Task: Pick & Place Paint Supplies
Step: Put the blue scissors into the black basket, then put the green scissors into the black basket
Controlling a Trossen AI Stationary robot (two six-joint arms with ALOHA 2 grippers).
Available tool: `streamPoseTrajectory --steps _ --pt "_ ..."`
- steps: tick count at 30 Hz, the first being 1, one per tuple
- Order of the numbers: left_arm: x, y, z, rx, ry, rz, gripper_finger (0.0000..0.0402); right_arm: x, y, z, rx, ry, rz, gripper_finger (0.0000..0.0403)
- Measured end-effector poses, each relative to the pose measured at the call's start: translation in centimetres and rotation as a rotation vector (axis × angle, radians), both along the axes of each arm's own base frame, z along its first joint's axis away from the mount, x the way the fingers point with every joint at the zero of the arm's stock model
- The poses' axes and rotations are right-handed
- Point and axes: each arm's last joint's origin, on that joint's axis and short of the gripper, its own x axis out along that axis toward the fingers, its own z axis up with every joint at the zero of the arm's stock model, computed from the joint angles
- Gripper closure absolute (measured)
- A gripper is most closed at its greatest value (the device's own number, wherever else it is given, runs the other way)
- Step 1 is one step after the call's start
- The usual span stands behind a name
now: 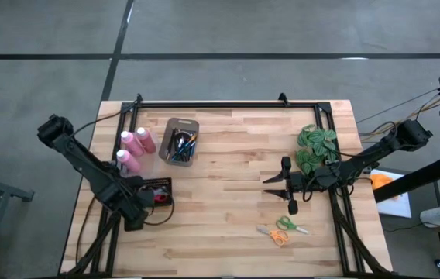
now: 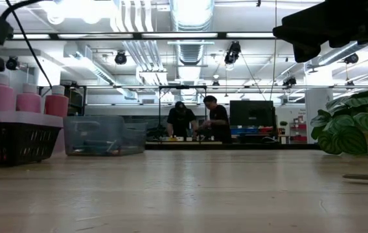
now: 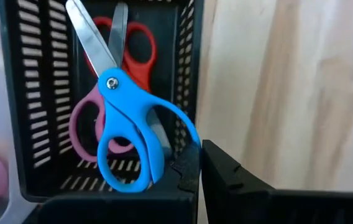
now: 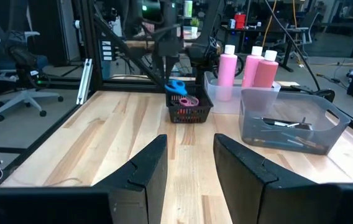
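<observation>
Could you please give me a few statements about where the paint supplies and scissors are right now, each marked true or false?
1. The three pink bottles stand at the table's left, beside the grey bin. True.
2. The grey bin is empty. False: brushes lie in it.
3. Blue scissors rest in the black basket. True.
4. The right pincer grips the plant. False: it hangs open over bare wood, holding nothing.
5. Two scissors lie loose on the table. True.

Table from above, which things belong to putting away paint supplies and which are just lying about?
Job:
three pink bottles with white caps
thin paintbrushes in the grey plastic bin

Lying about:
black mesh basket of scissors
green and orange scissors
green leafy plant
</observation>
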Motion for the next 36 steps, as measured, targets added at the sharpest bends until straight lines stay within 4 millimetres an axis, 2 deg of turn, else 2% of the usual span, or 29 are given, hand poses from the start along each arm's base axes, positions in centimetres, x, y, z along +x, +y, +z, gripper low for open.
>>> streamPoseTrajectory --steps 4,10,19,22,31,36 --pt "-0.3 0.3 -0.9 0.014 0.017 -0.007 0.0399 0.0 0.0 0.0 0.0 0.0 0.0 0.0273" --pt "-0.2 0.2 -0.9 0.012 0.008 -0.009 0.0394 0.0 0.0 0.0 0.001 0.0 0.0 0.0273" --pt "-0.1 0.2 -0.9 0.007 -0.004 -0.014 0.0305 0.0 0.0 0.0 0.001 0.0 0.0 0.0273" --pt "-0.1 0.2 -0.9 0.007 -0.004 -0.015 0.0288 0.0 0.0 0.0 0.0 0.0 0.0 0.0273" --pt "0.2 -0.1 -0.9 -0.009 -0.038 -0.015 0.0282 0.0 0.0 0.0 0.0 0.0 0.0 0.0273" --pt "0.9 -0.5 0.5 0.0 -0.126 -0.005 0.0282 0.0 0.0 0.0 0.001 0.0 0.0 0.0273"
